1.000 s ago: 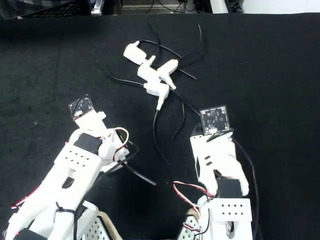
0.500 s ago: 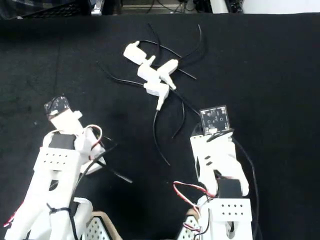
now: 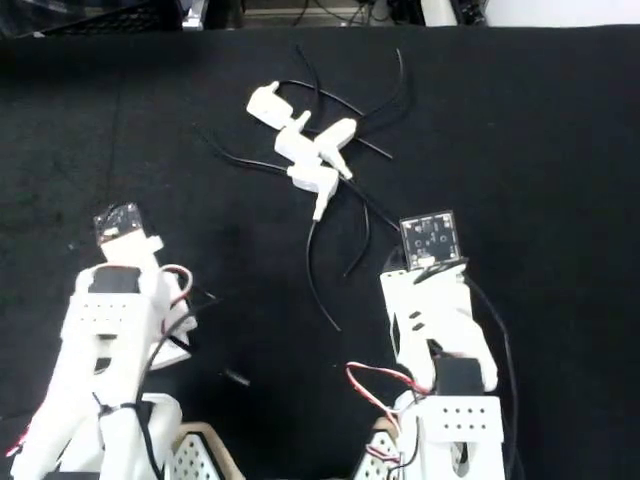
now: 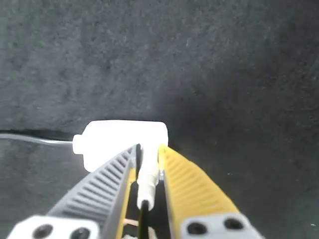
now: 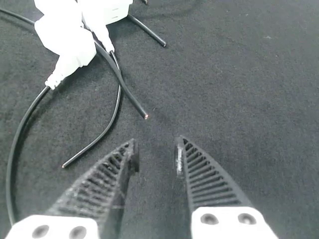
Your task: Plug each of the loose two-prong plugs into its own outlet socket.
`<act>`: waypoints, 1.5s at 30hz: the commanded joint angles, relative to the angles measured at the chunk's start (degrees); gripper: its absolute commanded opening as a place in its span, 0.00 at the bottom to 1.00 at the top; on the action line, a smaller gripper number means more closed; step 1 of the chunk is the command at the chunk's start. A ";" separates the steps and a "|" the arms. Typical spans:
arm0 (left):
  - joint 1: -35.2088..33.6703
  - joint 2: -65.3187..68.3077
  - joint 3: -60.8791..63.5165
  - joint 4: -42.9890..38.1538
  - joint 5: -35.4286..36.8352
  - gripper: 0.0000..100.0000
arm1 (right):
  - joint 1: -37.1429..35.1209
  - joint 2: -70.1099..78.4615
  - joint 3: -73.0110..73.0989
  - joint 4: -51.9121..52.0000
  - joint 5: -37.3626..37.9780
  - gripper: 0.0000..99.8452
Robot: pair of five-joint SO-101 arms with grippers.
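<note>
Your left gripper (image 4: 147,168) has swung left, jaws clamped on a white plastic two-prong plug (image 4: 122,142) over the black desk (image 3: 560,150). Meanwhile your right gripper (image 5: 154,149) waits, jaws apart, near the tangled white connectors (image 3: 305,150) and loose black cords (image 5: 119,82).

The left arm (image 3: 105,345) reaches forward from the near edge. The left gripper (image 4: 148,153) is clamped on the neck of a white plug (image 4: 124,138), its grey and yellow fingers nearly together. The right arm (image 3: 440,330) stands alongside, angled forward and down. The right gripper (image 5: 155,147) holds its black fingers parted.
</note>
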 commanded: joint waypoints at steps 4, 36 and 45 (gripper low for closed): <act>-12.09 -0.18 0.84 -4.84 -6.68 0.03 | 0.70 -0.48 -0.22 -0.97 -0.53 0.13; -12.09 -0.44 2.24 -2.90 -20.40 0.06 | 0.62 -0.48 -0.22 -0.79 -0.18 0.13; -12.62 -0.44 0.92 -2.02 -20.31 0.36 | 0.62 -0.48 -0.22 -0.70 -0.18 0.13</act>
